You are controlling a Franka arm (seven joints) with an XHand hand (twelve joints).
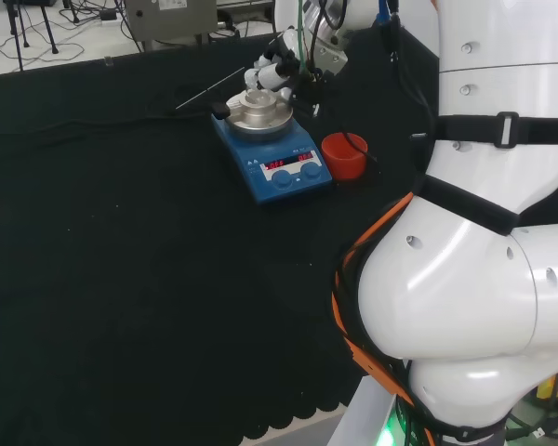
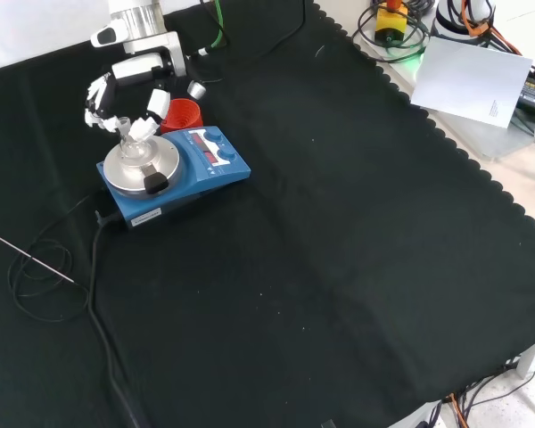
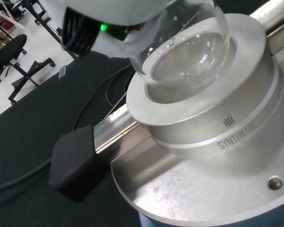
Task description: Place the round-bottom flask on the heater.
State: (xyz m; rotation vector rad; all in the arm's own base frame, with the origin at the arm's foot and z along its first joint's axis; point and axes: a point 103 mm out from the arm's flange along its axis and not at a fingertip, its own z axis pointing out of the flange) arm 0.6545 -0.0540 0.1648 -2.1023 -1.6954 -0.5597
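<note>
A: Where was the hand (image 2: 125,94), and what did it hold?

B: In the front view it was above the back part of the heater (image 2: 172,172), coming in from the top of the view. Its fingers (image 2: 96,96) were curled around the neck of the round-bottom flask (image 2: 128,143), so it had the flask in its grasp.

A: And the flask itself, where was it?

B: Its round body was at the bowl of the metal block (image 3: 213,118) on top of the heater. The wrist view showed the clear glass bulb (image 3: 189,52) at the mouth of the hollow of the block. I could not tell if the glass touched the bottom of the hollow.

A: Was anything inside the flask?

B: I could not tell; the glass was clear and nothing showed plainly.

A: What was around the heater?

B: The heater had a blue body, and in the head view its two knobs and red display faced the camera (image 1: 284,172). A black handle (image 3: 78,161) stuck out from the side of the block. A red ribbed ring stand (image 1: 344,154) stood just beside the heater, to its right in the head view. A black cable (image 2: 98,294) ran from the heater over the black cloth (image 2: 339,267). A thin rod (image 2: 27,254) lay on the cloth, left of the heater in the front view.
</note>
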